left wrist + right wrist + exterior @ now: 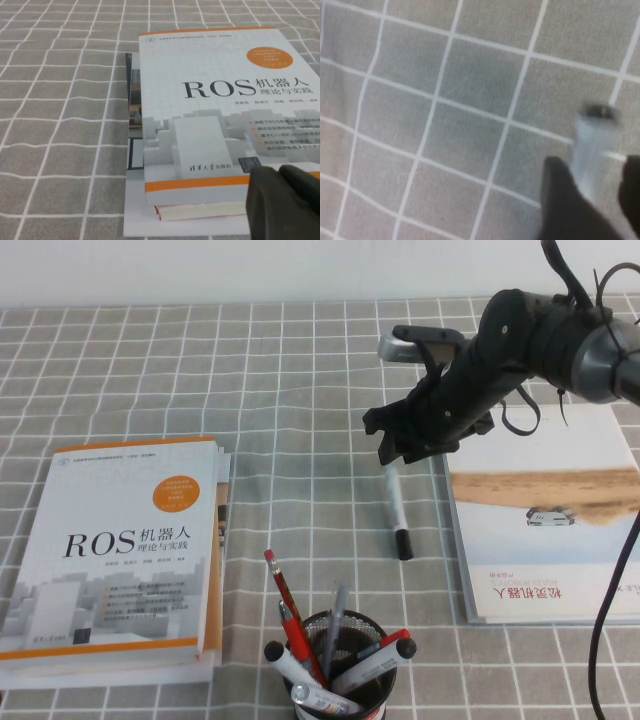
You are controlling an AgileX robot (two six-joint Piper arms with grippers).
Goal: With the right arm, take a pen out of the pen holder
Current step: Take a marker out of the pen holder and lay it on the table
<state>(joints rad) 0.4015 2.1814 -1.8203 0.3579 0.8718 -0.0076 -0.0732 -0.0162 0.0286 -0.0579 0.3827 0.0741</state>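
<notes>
left gripper (278, 192), fingers together, hangs over the book (220, 100). holder (340, 665) stands front centre. pen (396, 508) is held above the cloth (250, 390) beyond it, pointing holderward, its far end gripped between the fingers of the right gripper (398, 452).

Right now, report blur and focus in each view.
High view: sharp, evenly lit; right gripper holds the marker above the cloth. Right wrist view: motion-smeared, marker ghostly, held between the fingers. Left wrist view: ROS book crisp, left gripper near its corner soft-focused.
</notes>
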